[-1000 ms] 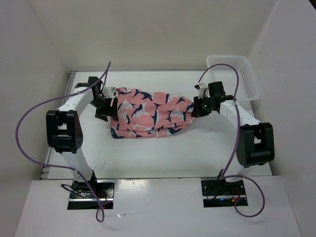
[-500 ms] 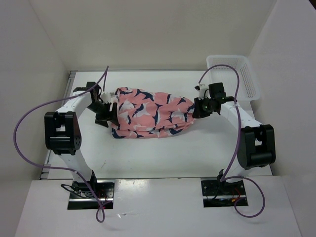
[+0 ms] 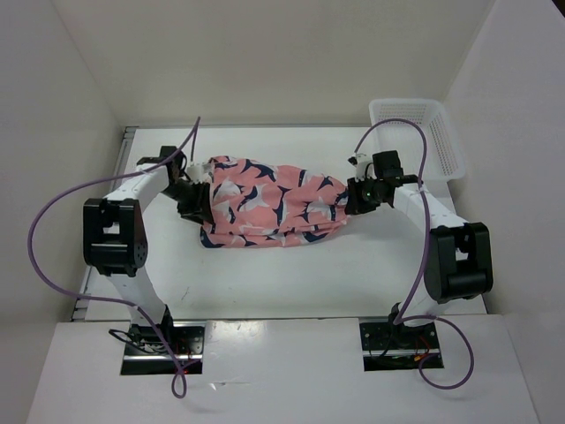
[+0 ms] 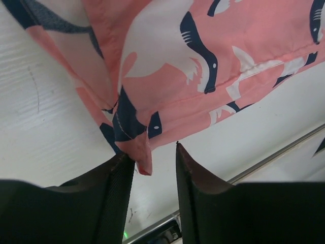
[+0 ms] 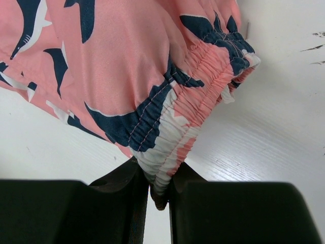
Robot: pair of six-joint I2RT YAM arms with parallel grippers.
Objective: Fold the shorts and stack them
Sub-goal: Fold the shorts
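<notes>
The salmon-pink shorts (image 3: 274, 203) with navy and white fish shapes lie bunched lengthwise across the table, between the two arms. At their left end is my left gripper (image 3: 196, 201). In the left wrist view its jaws (image 4: 152, 152) stand apart, and a hem corner of the shorts (image 4: 167, 61) hangs into the gap against the left finger, not pinched. My right gripper (image 3: 353, 196) is at the right end of the shorts. In the right wrist view it (image 5: 159, 175) is shut on the gathered elastic waistband of the shorts (image 5: 127, 66).
A white mesh basket (image 3: 419, 132) stands at the back right corner, just behind the right arm. The white table (image 3: 291, 274) is bordered by walls at the back and on both sides. A metal rail (image 4: 284, 152) runs along the table's left edge.
My left gripper has moved right onto the shorts' left end and its jaws have narrowed around the hem corner. The right gripper keeps its hold and has barely moved.
</notes>
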